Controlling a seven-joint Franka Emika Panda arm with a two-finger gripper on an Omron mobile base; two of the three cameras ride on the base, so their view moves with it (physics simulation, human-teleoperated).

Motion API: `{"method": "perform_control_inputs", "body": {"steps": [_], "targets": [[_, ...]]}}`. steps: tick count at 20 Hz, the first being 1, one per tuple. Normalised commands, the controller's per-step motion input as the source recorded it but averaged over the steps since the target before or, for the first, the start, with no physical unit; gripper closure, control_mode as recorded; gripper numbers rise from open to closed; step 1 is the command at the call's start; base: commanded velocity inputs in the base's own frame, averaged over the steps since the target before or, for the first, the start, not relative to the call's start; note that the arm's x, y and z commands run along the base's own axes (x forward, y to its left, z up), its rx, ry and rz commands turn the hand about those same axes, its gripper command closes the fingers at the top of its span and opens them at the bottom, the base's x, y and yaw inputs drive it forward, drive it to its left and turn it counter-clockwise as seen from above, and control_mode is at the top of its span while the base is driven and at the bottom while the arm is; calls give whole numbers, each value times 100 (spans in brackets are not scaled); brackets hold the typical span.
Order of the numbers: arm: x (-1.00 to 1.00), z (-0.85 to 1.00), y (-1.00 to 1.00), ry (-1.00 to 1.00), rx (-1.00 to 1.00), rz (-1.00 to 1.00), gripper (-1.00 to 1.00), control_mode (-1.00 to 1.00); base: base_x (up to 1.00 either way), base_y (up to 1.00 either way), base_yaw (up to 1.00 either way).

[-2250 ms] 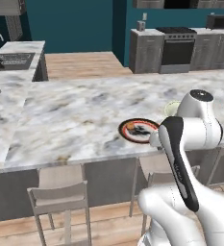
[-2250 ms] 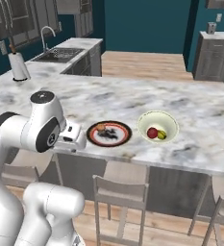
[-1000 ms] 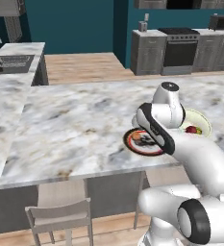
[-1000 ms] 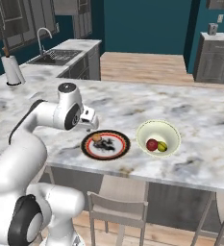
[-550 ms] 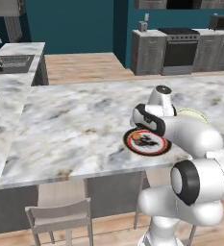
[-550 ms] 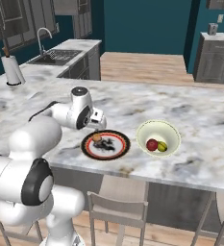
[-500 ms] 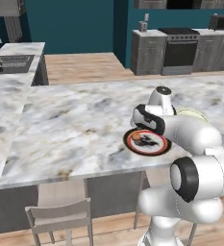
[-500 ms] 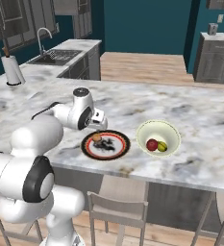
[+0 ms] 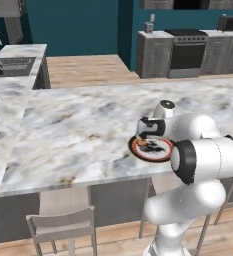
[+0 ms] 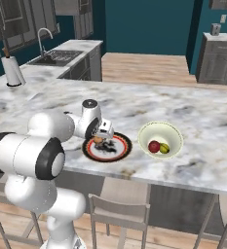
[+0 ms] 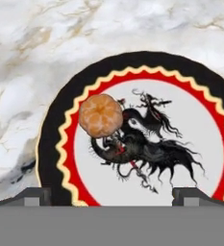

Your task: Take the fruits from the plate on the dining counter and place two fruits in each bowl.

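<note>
The plate with its black rim, red ring and dark marks lies on the marble dining counter. A single tan-orange fruit rests on the plate, left of centre in the hand view. My gripper hangs open just above the plate, its fingertips spread wide and nothing between them. From the right base view the gripper sits over the fruit. Right of the plate, a cream-white bowl holds a dark red fruit and a yellow-green one. The left base view shows the gripper over the plate.
Stools stand tucked under the counter's near edge. A paper towel roll and a sink sit far left. Dark cabinets and a stove line the back wall beyond a wooden floor.
The arm has swung forward and lowered the hand from above the counter down to just over the plate. The gripper stayed open. The fruits in the bowl have not moved.
</note>
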Motion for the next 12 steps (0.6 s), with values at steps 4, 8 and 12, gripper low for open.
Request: {"method": "perform_control_inputs", "body": {"steps": [4,8,12], "targets": [[42,-21,5,0,0,0,-100,-100,0,0,0],[34,-19,0,0,0,0,-100,-100,0,0,0],[35,-18,6,0,0,0,-100,-100,0,0,0]]}}
